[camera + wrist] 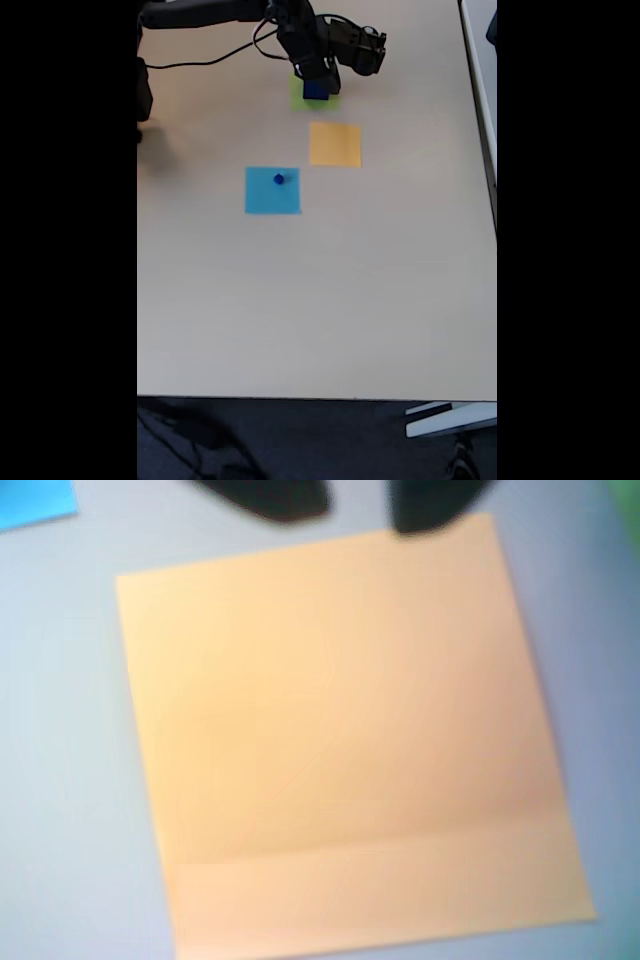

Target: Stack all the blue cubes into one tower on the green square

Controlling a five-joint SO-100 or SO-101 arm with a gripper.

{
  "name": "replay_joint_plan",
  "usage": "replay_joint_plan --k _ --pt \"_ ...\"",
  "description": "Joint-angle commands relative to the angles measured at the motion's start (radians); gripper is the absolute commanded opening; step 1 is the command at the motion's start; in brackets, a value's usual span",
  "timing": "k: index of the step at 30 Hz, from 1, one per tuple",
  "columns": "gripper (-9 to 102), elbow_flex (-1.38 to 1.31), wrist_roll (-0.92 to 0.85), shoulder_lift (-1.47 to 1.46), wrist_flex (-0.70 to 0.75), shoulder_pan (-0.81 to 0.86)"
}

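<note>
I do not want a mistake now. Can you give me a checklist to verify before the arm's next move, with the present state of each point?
1. Cube on the green square: ok, a blue cube stands there.
2. Small cube still to fetch: not ok, it lies on the blue square.
3. Orange square bare: ok.
4. Gripper empty: ok, nothing between the fingertips in the wrist view.
5. Number of cubes in the tower: cannot tell, the arm hides it.

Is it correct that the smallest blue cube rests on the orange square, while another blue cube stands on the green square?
Not quite. In the fixed view the small blue cube rests on the light blue square, not the orange square. Another blue cube does stand on the green square.
</note>
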Motion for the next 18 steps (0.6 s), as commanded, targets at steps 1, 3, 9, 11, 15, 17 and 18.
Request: replay_joint_plan --k 1,3,9,11,15,17,18 --pt "1 0.058 -0.014 0.097 -0.054 0.031" --pt "2 0.091 0.0 0.1 -0.054 0.04" --pt "7 0.198 0.009 0.149 -0.035 0.084" --pt "8 0.209 0.008 0.155 -0.02 0.103" --pt "11 0.236 -0.003 0.152 -0.015 0.144" --pt "12 0.236 -0.011 0.14 -0.009 0.16" --pt "12 0.236 -0.009 0.13 -0.005 0.167"
